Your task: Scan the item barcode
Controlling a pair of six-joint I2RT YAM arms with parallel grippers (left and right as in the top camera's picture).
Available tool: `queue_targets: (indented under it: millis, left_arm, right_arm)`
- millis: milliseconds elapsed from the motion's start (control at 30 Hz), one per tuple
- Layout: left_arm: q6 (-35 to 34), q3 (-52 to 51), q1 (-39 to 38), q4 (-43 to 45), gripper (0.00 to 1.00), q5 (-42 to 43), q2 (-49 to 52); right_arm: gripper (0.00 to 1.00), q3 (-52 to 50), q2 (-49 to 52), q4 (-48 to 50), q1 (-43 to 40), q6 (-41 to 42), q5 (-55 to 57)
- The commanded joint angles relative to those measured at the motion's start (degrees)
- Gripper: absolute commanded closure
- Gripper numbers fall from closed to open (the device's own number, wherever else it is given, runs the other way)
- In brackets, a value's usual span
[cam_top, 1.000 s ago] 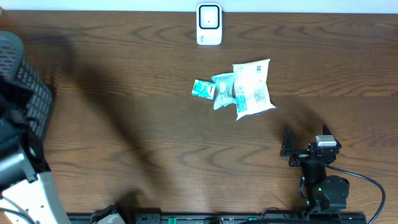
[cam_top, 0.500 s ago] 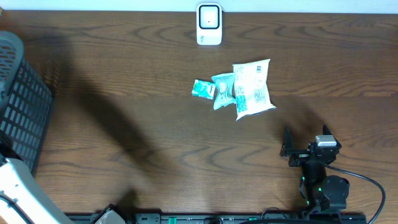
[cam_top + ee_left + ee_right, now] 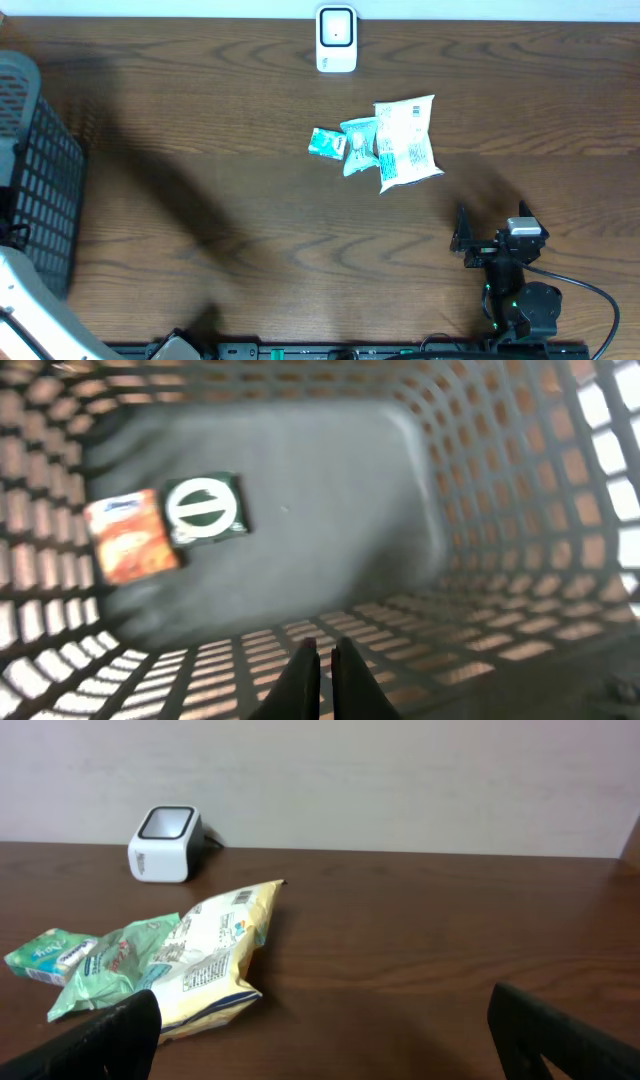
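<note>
Left gripper (image 3: 322, 660), pinched closed and empty, is pulled back over the basket (image 3: 480, 510), while the chip bag (image 3: 205, 955) is laid lengthwise ahead-left of the wide-open right gripper (image 3: 325, 1025).

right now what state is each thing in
left gripper, shut, empty, over the basket
right gripper, open, empty
basket, holds two packs
orange pack, flat on basket floor
dark pack, flat beside it
scanner, upright, nothing before it
big bag, flat, touching green pouch
green pouch, lying flat
teal pack, lying flat
</note>
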Motion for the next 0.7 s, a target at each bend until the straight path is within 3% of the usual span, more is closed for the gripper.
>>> queue_targets:
  millis: [0,233,367,467,567,667]
  left_arm:
    - [2.6,0.0,-0.4,-1.2,0.92,9.6,0.6]
    - [4.2,0.1,-0.3,0.7,0.93,13.8,0.0]
    - [4.2,0.1,-0.3,9.9,0.92,3.8,0.5]
    - [4.2,0.1,-0.3,15.2,0.93,1.5,2.3]
    - [4.1,0.1,-0.4,18.2,0.93,2.0,5.5]
    - [4.0,0.1,-0.3,19.2,0.92,7.8,9.9]
  right_arm:
    - [0.01,-0.1,-0.3,-0.2,0.4,1.0,-0.1]
    - [0.01,-0.1,-0.3,-0.2,0.4,1.0,-0.1]
    - [0.01,-0.1,-0.3,-0.2,0.4,1.0,-0.1]
    - [0.01,-0.1,-0.3,-0.2,0.4,1.0,-0.1]
    - [0.01,-0.1,-0.3,-0.2,0.4,1.0,-0.1]
    - [0.01,-0.1,-0.3,-0.2,0.4,1.0,-0.1]
